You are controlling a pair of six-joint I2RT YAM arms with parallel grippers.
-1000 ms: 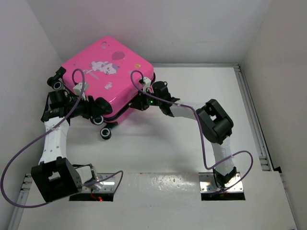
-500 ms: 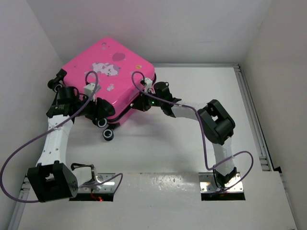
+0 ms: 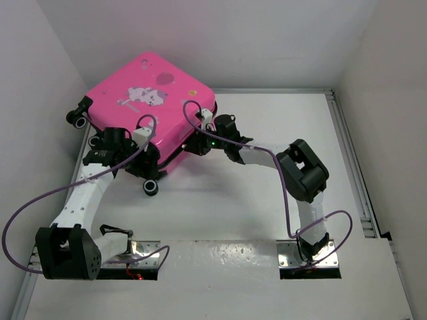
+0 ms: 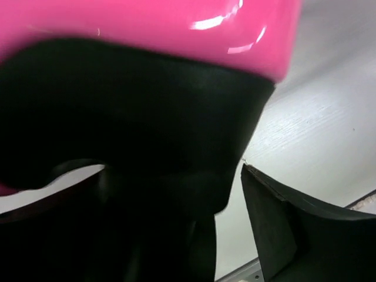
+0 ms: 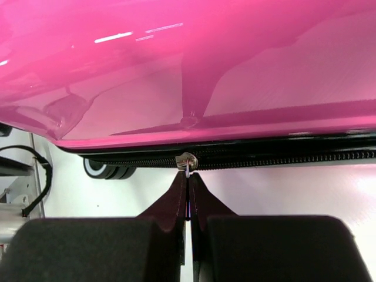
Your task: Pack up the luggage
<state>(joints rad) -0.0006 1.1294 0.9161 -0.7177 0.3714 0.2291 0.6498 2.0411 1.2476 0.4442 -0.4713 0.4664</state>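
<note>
The luggage (image 3: 150,93), a closed bright pink suitcase with a white cartoon print, lies flat at the back left. My right gripper (image 3: 198,143) is at its near right edge. In the right wrist view the right gripper (image 5: 188,176) is shut on the small metal zipper pull (image 5: 188,163) on the black zipper track (image 5: 282,157). My left gripper (image 3: 143,157) is at the suitcase's near corner by a black wheel (image 3: 152,188). In the left wrist view the left gripper (image 4: 176,200) is open, straddling a black wheel mount (image 4: 147,129) under the pink shell (image 4: 147,23), with a gap beside the right finger (image 4: 294,235).
White walls stand close behind and to the left of the suitcase. Another wheel (image 3: 75,120) sticks out at its left corner. A metal rail (image 3: 350,153) runs along the table's right side. Purple cables loop from both arms.
My left gripper has moved down and turned at the wheel corner. The right gripper has stayed on the zipper pull with hardly any movement.
</note>
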